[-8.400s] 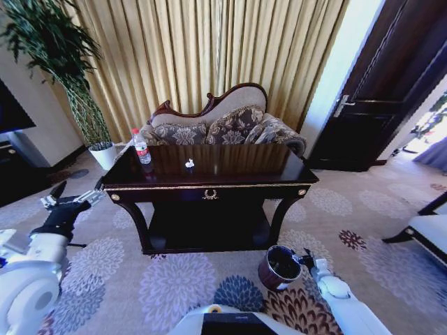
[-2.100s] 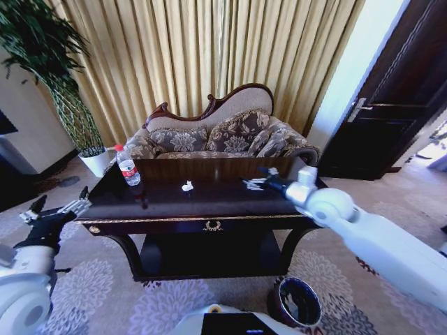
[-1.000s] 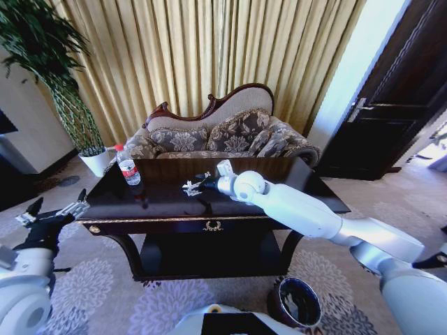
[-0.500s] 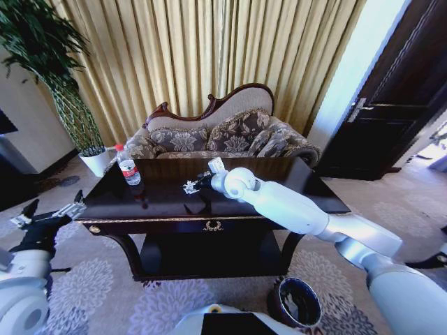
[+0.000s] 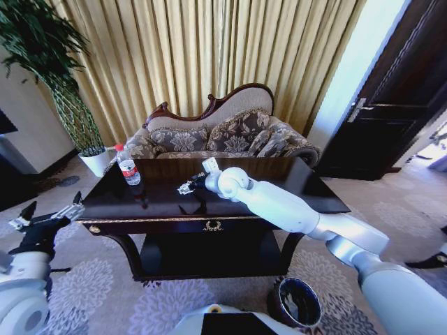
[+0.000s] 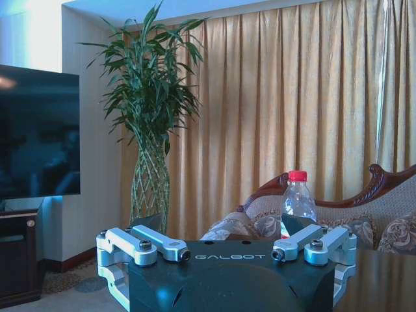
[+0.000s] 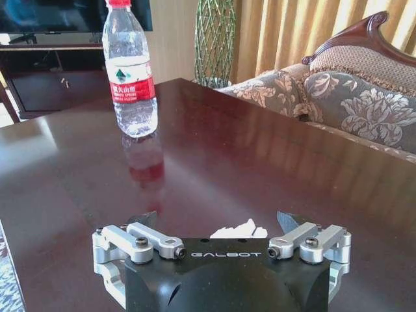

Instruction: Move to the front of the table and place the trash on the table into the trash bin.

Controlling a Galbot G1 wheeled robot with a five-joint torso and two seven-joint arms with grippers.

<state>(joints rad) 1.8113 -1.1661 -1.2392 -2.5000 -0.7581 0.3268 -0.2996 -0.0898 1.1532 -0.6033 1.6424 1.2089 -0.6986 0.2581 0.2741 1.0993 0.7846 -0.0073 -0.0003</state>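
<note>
Hovering spread-fingered over the small white crumpled paper scrap [image 7: 238,230] mid-way along the glossy dark-brown wooden table [image 5: 279,188], the right claw [image 5: 186,187] could nudge it aside or pinch only an edge.

The right tool [image 5: 187,187] is open above the paper scrap [image 7: 238,230].

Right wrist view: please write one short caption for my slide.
Open right gripper over a crumpled paper scrap on the glossy table, water bottle standing beyond.
</note>
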